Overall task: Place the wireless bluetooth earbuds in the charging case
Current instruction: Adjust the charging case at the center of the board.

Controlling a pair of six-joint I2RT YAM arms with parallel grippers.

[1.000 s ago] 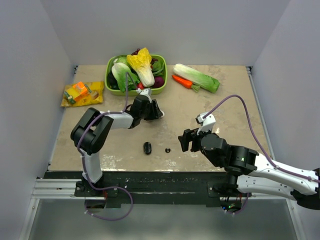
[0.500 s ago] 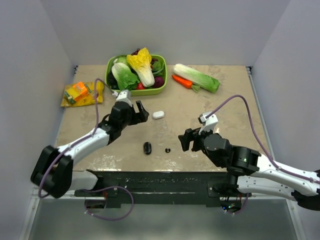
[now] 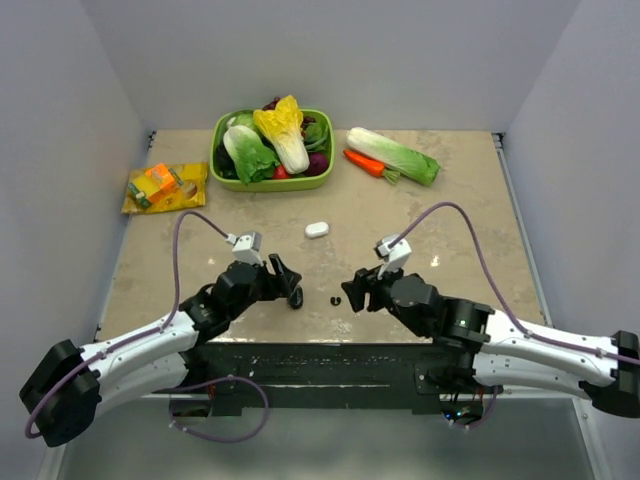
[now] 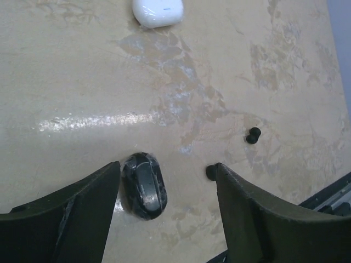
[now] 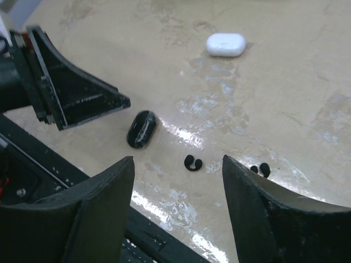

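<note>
Left gripper (image 4: 166,167): fingers spread, nothing pinched. The black oval case (image 4: 141,183) is seen between them, just beside the left finger; whether they touch cannot be told. Its long axis is run along the gripper's reach, tilted slightly. A small black C-shaped piece (image 4: 211,172) is partly hidden at the right finger's inner edge. The wireless bluetooth earbuds (image 4: 253,135) are found ahead of and outside that right finger, two dots side by side on the table (image 4: 66,66), too small for any pointing direction to be told. A white case (image 4: 158,10) is seen far ahead, lying crosswise; a faint grey mark on it cannot be read.

Right gripper (image 5: 177,160): fingers spread, nothing held. The C-shaped piece is framed between them and the buds are just beside the right finger. The oval is seen ahead-left, axis diagonal.

The buds are shown only by the wrist views; in the top view they are hidden by the right gripper. Only the top view shows the green bowl (image 3: 270,186) of vegetables, a cabbage (image 3: 395,155), a carrot (image 3: 362,162) and an orange packet (image 3: 160,185), print unreadable.
</note>
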